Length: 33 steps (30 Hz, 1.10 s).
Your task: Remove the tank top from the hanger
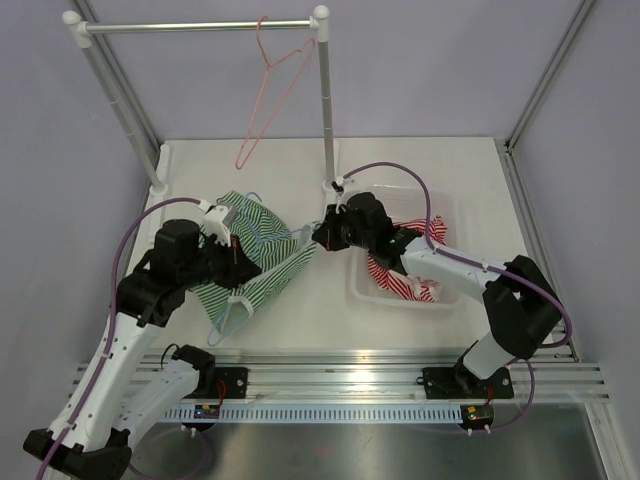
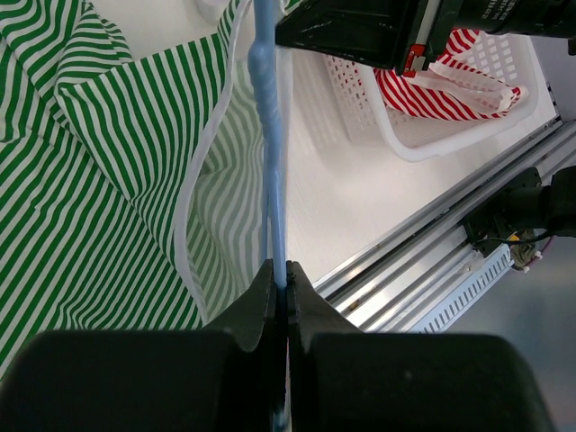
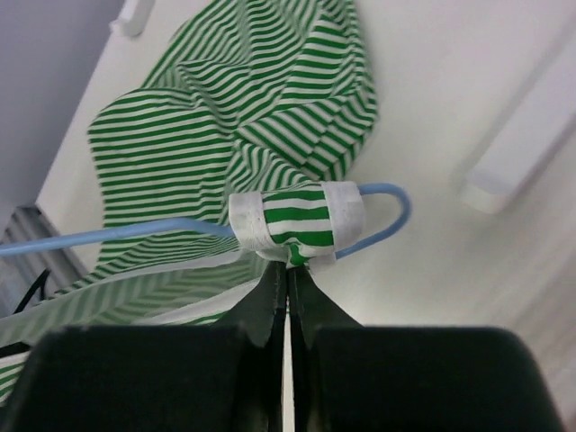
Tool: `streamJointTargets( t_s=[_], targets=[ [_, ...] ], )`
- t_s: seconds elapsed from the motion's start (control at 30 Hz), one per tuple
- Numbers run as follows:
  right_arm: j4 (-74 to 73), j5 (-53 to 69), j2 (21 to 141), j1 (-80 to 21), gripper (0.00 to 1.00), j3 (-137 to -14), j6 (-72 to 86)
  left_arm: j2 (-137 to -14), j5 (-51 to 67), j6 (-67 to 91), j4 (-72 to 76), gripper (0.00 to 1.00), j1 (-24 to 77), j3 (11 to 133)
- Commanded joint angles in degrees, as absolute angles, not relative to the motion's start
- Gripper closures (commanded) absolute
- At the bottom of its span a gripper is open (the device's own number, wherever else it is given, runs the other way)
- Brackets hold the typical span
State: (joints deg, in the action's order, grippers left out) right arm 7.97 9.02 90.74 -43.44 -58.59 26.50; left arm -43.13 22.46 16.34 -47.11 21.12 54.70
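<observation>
Tank top, green-and-white striped, is held up over the table between the two arms, with the blue hanger threaded through it. Nearest the bases, the left gripper has its jaws closed flat on the hanger wire, anchoring it; in that wrist view the garment lies to the left of the wire. Just beyond, the right gripper is pinched shut on the shoulder strap where it wraps over the curved end of the hanger. The step in hand is judged to be stripping this strap off the hanger end. To do it well, hold the left grip firm and stationary, then draw the strap outward along the wire, around the bend and past the tip (pulling straight across the wire would only drag the hanger). Whether the second strap is free cannot be confirmed, as folds cover it. Beside the right arm sits a white basket holding a red-striped garment. Farthest back, a pink hanger hangs on the rack.
</observation>
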Motion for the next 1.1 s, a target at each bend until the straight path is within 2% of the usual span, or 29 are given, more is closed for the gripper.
streamJointTargets(
  t_s=[0.0, 0.2, 0.37, 0.57, 0.7, 0.8, 0.93, 1.07],
  targets=[
    [1.2, -3.8, 89.1, -41.8, 1.00, -62.8, 22.3, -41.1, 21.4, 15.1, -47.2, 1.00, 21.4, 55.0],
    [-7.9, -6.9, 94.4, -36.1, 1.00, -70.8, 21.2, -39.7, 22.5, 15.2, -48.1, 1.00, 21.4, 55.9],
    [-10.5, -1.4, 100.3, -36.1, 1.00, -76.3, 21.7, -39.0, 22.4, 15.0, -49.5, 1.00, 21.4, 57.4],
    [-12.8, -0.3, 100.6, -35.5, 1.00, -78.6, 22.4, -37.4, 20.9, 15.0, -51.8, 1.00, 21.4, 61.3],
    [-12.6, 7.1, 97.2, -35.3, 1.00, -79.1, 21.5, -37.4, 20.5, 15.4, -50.9, 1.00, 21.4, 64.2],
    [-9.0, 17.6, 93.0, -35.4, 1.00, -77.2, 22.9, -37.7, 20.5, 17.5, -45.0, 1.00, 21.4, 64.8],
    [-1.6, 30.9, 87.6, -35.4, 1.00, -74.3, 28.5, -39.3, 23.1, 24.5, -29.3, 1.00, 21.4, 63.6],
    [5.0, 38.0, 82.9, -35.5, 1.00, -71.0, 34.5, -40.8, 24.0, 30.9, -13.4, 1.00, 21.5, 61.9]
  ],
)
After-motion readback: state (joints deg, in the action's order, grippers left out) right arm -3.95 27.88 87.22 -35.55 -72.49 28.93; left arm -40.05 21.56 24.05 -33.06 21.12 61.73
